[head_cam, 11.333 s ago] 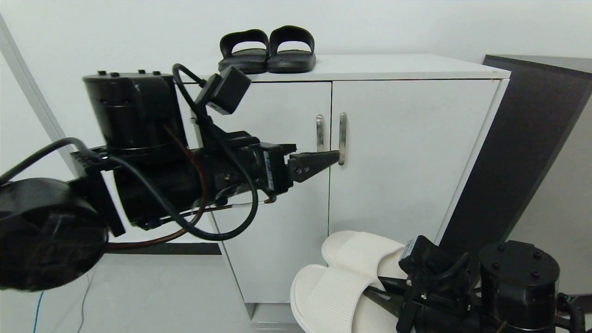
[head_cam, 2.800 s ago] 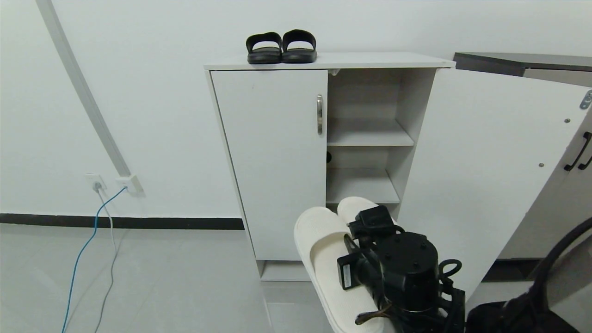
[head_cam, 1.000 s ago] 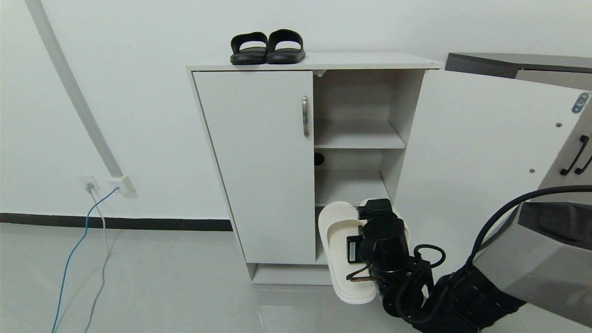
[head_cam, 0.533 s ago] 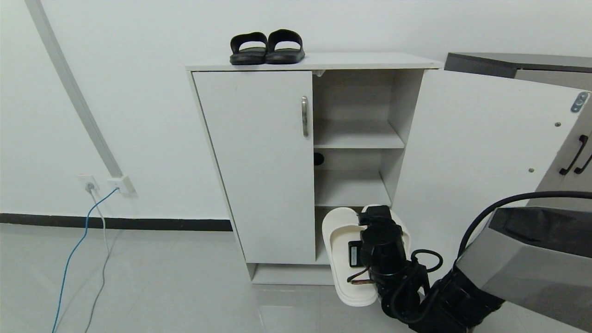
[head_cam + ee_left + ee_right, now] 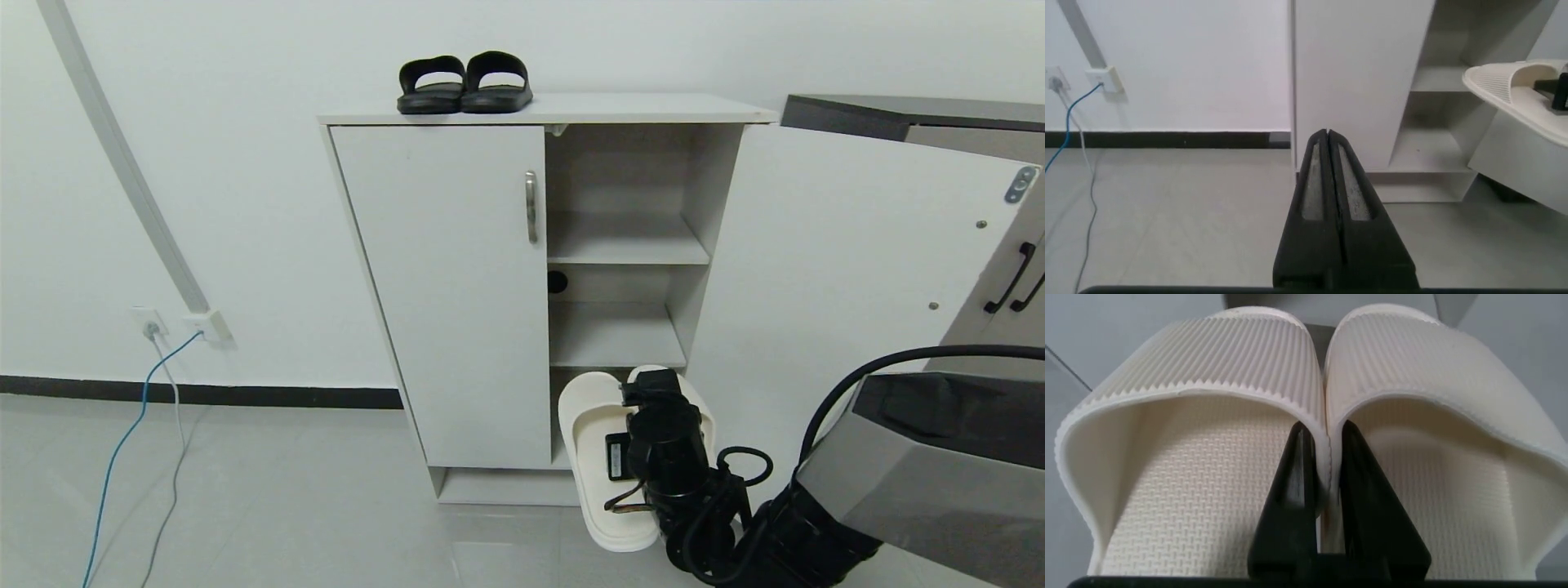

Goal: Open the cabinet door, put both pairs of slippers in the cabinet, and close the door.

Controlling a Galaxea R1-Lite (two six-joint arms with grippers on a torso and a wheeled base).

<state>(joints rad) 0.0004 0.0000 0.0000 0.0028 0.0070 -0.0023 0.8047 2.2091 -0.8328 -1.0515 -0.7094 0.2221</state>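
Clearance is my main concern: my right gripper (image 5: 1323,449) is pinched shut on the touching inner edges of the white slippers (image 5: 604,457). They hang toes-forward at the mouth of the bottom compartment (image 5: 565,408) of the cabinet (image 5: 506,487), heels lower and out over the floor (image 5: 286,506). To do this well, I judge I should level the pair and aim between the closed left door (image 5: 441,245) and the open door (image 5: 833,269). Then I slide in under the lower shelf (image 5: 612,339) and let go only once the soles rest flat, far enough back for the door to shut. I hold only thin edges, so a bump on the frame could twist a slipper loose. My left gripper (image 5: 1328,143) is closed on nothing, facing the cabinet from well back. The black slippers (image 5: 465,82) sit on the cabinet top (image 5: 653,106). The floor is glossy grey tile; around it are a white wall, a socket (image 5: 151,324) with a blue cable (image 5: 114,457), and a grey cupboard (image 5: 1012,269).
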